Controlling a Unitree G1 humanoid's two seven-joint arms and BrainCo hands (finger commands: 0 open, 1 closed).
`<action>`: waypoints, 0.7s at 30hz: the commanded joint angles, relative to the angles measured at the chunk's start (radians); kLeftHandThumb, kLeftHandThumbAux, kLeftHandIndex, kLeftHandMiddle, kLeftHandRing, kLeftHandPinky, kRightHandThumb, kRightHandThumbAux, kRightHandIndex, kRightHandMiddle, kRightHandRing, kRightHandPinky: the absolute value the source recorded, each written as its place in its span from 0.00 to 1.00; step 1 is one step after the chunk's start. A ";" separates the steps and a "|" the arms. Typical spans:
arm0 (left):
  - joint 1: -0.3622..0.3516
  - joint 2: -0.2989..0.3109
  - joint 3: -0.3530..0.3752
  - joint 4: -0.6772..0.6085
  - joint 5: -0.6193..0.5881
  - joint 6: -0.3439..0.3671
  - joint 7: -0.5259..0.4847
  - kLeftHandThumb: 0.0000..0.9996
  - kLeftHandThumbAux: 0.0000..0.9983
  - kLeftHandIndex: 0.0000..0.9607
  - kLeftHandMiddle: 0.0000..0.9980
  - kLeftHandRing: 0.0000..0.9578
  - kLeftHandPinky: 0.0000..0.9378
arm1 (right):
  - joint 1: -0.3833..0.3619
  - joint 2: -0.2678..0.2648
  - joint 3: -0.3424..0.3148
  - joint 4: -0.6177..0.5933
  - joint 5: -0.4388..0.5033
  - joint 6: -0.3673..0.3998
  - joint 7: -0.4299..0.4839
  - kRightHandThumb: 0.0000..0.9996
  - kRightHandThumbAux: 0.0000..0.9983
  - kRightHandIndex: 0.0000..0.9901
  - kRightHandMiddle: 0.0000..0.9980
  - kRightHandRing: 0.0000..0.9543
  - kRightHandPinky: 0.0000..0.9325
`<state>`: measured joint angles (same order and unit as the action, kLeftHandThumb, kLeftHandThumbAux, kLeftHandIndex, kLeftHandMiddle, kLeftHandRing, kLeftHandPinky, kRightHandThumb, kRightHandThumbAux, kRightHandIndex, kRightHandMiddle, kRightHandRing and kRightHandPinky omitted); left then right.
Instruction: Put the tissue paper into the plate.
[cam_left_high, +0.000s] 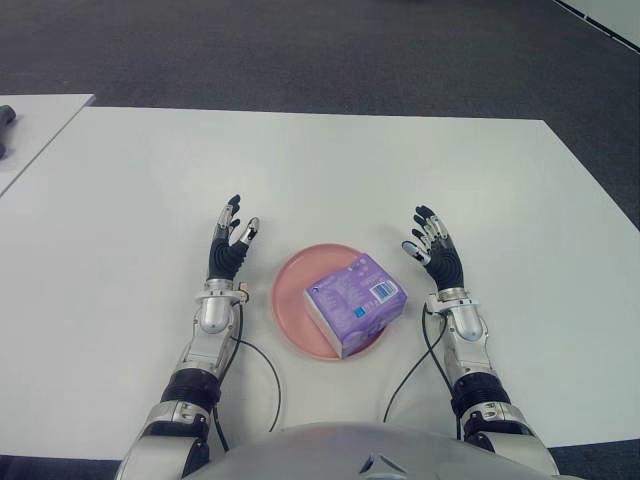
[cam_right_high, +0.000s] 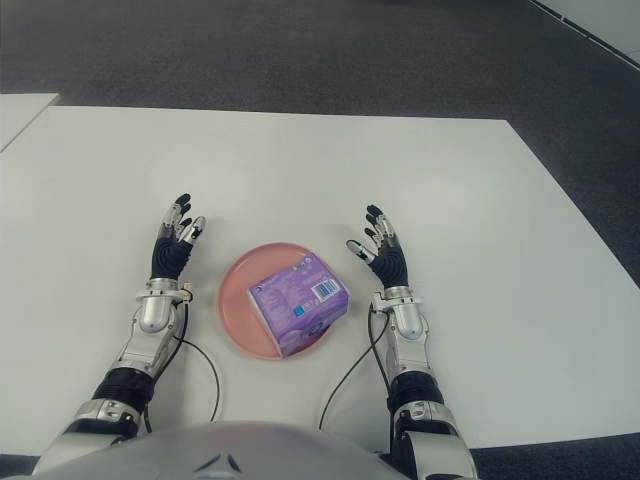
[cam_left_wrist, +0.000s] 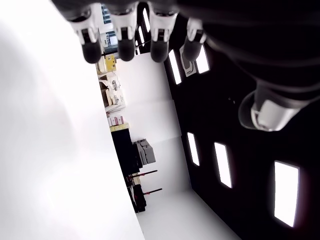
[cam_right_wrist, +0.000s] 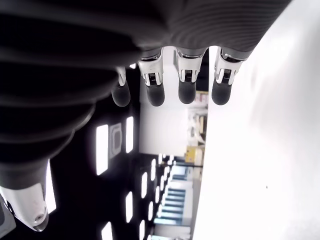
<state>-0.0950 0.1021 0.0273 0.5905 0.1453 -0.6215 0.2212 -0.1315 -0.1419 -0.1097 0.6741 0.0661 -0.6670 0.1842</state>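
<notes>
With the tissue pack (cam_left_high: 355, 303) already lying on the plate (cam_left_high: 290, 300), we should keep both the left hand (cam_left_high: 230, 245) and right hand (cam_left_high: 432, 250) spread, empty and clear of it.

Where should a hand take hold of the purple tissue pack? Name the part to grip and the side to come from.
Grip the tissue pack across its two long side faces, coming from above. It lies flat on the pink plate, turned at an angle, its broad top face up and clear. The right hand, open beside the plate, shows nearer to it than the open left hand, so it probably suits best.
</notes>
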 joint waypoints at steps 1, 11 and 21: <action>0.004 0.000 0.002 0.001 -0.004 0.010 -0.014 0.00 0.41 0.00 0.00 0.00 0.00 | 0.065 0.004 0.002 0.074 -0.005 0.006 0.008 0.00 0.59 0.00 0.00 0.00 0.00; 0.004 0.001 0.000 -0.008 -0.009 0.022 -0.028 0.00 0.41 0.00 0.00 0.00 0.00 | 0.064 0.009 0.003 0.088 -0.002 -0.007 0.015 0.00 0.57 0.00 0.00 0.00 0.00; 0.052 -0.004 -0.008 -0.089 -0.001 0.049 -0.037 0.00 0.42 0.00 0.00 0.00 0.00 | 0.072 -0.002 0.002 0.076 -0.012 0.008 -0.007 0.00 0.55 0.00 0.00 0.00 0.00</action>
